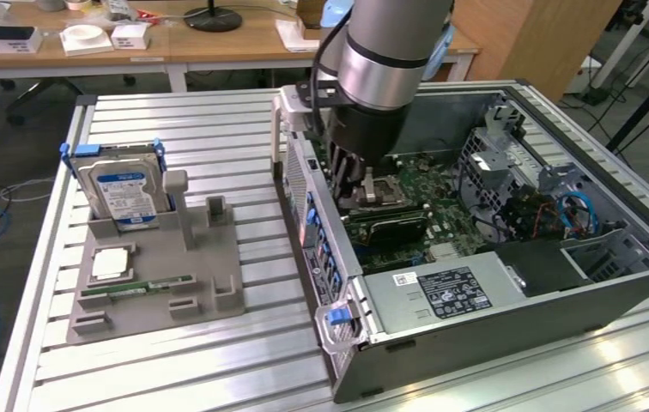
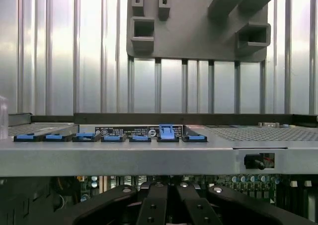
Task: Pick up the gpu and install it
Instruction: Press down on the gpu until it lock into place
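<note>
Nearest, on the ribbed aluminium table (image 1: 187, 369), lies open on its side the grey metal computer case (image 1: 474, 356). Inside it, over the green motherboard, sits the gpu, a flat black-faced card (image 1: 391, 225), in front of the black gripper (image 1: 366, 196) and to its right in the exterior view; contact not clear. Cannot tell how wide the gripper stands. Above, comes down almost vertical into the case the silver and black arm (image 1: 388, 51). Well apart, toward the exterior view's left, stands the grey plastic fixture (image 1: 176, 266) with an upright silver hard drive (image 1: 124, 193).
</note>
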`<state>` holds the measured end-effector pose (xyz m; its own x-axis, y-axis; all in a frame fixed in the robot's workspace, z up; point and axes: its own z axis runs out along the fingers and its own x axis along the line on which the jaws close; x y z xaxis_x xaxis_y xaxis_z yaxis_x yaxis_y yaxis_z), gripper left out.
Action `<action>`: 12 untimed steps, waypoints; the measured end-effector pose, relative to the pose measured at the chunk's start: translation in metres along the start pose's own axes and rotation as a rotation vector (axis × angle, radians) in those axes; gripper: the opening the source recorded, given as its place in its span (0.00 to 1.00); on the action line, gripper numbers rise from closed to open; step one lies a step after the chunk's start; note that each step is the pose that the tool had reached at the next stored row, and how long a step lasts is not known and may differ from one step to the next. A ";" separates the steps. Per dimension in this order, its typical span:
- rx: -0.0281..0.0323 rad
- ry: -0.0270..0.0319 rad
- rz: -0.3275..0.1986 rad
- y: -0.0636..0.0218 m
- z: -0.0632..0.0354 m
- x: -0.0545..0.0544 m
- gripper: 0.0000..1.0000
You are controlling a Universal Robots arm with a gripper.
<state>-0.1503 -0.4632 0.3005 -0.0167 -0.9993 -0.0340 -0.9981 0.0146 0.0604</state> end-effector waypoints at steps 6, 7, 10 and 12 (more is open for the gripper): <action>-0.0053 -0.0027 0.000 0.0027 0.0005 -0.001 0.11; -0.0061 -0.0020 0.000 0.0032 0.0009 -0.001 0.11; -0.0070 -0.0017 0.000 0.0040 0.0026 -0.001 0.11; -0.0067 -0.0022 0.000 0.0039 0.0038 -0.001 0.11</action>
<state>-0.1545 -0.4620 0.2970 -0.0168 -0.9992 -0.0362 -0.9976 0.0144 0.0670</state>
